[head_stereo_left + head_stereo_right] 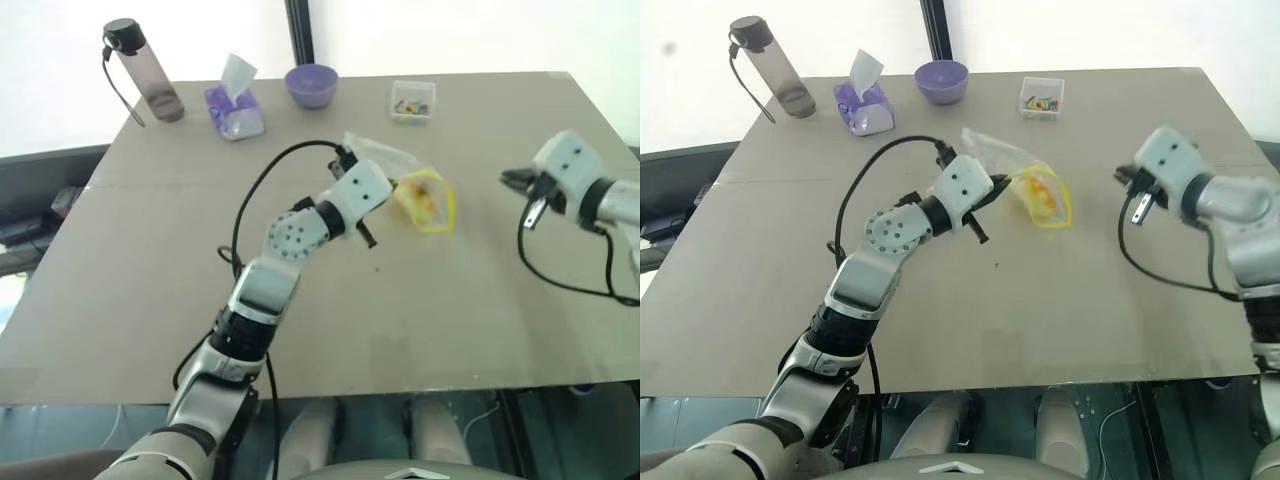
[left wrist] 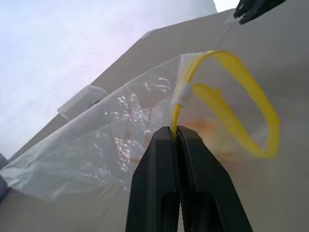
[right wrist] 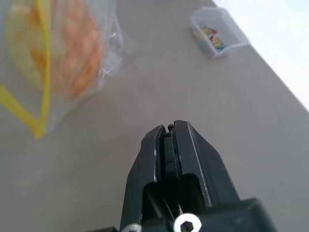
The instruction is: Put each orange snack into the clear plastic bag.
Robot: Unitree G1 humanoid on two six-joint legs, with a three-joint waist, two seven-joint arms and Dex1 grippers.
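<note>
The clear plastic bag (image 1: pixel 384 155) hangs just above the middle of the table, its yellow strip (image 2: pixel 227 104) curled into an open loop. An orange snack (image 1: pixel 425 200) sits inside it, seen through the film as an orange blur (image 3: pixel 72 53). My left gripper (image 2: pixel 176 130) is shut on the yellow strip at the bag's mouth and holds the bag up (image 1: pixel 390 185). Off to the right of the bag, and apart from it, my right gripper (image 1: pixel 510 178) has its fingers (image 3: pixel 188 140) together with nothing between them.
Along the far edge stand a smoky water bottle (image 1: pixel 145 75), a purple tissue pack (image 1: pixel 235 110), a purple bowl (image 1: pixel 311 85) and a small clear box of coloured bits (image 1: pixel 412 100). The brown table (image 1: pixel 300 330) stretches bare toward me.
</note>
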